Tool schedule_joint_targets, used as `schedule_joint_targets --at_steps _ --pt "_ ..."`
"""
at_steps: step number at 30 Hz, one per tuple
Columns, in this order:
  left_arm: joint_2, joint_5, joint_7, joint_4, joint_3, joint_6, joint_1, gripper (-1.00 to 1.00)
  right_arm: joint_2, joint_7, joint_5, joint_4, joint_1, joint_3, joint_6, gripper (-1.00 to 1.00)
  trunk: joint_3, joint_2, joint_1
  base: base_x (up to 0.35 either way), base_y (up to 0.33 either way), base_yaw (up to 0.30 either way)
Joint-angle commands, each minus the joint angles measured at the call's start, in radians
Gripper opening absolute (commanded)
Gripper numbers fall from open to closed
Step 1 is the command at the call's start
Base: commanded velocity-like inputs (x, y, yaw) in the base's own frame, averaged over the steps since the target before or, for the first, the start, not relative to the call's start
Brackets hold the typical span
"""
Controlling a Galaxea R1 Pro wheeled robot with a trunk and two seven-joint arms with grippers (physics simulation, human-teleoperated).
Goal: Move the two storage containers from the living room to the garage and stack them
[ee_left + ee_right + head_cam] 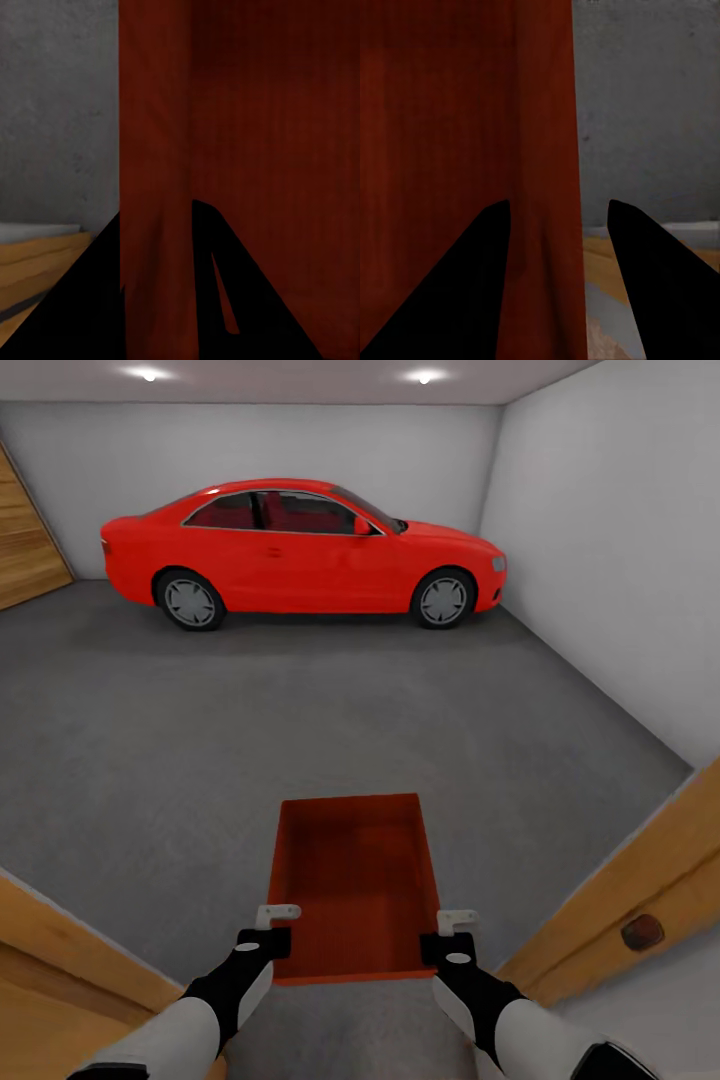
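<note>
One orange-red open-top storage container [350,880] hangs level in front of me, above the garage's grey concrete floor [200,720]. My left gripper [275,925] is shut on its left wall near the close corner. My right gripper [450,935] is shut on its right wall near the close corner. The left wrist view has the container wall [247,112] running between the dark fingers of the left gripper [157,247]. In the right wrist view the container wall [450,112] sits between the fingers of the right gripper [556,225]. The container is empty. The living room is out of view.
Wooden door-frame pieces flank me at the left [70,940] and right [640,900]. A red car [300,550] is parked across the far end. White walls [620,560] enclose the room, with a wooden door [25,540] at the back left. Open concrete stretches between me and the car.
</note>
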Motion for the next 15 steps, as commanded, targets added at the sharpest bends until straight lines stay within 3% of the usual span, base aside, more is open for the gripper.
schedule_joint_targets --at_steps 1,15 --pt "0.085 0.043 -0.019 -0.006 0.026 0.006 -0.001 -1.0 -0.041 0.042 -0.018 -0.001 -0.001 -0.034 -0.002 -1.0 -0.002 -0.002 0.001 0.322 0.0 0.0" --pt "0.085 0.043 -0.019 -0.006 0.026 0.007 -0.001 -1.0 -0.042 0.041 -0.018 -0.001 -0.001 -0.034 -0.002 -1.0 -0.002 -0.002 0.001 0.322 0.0 0.0"
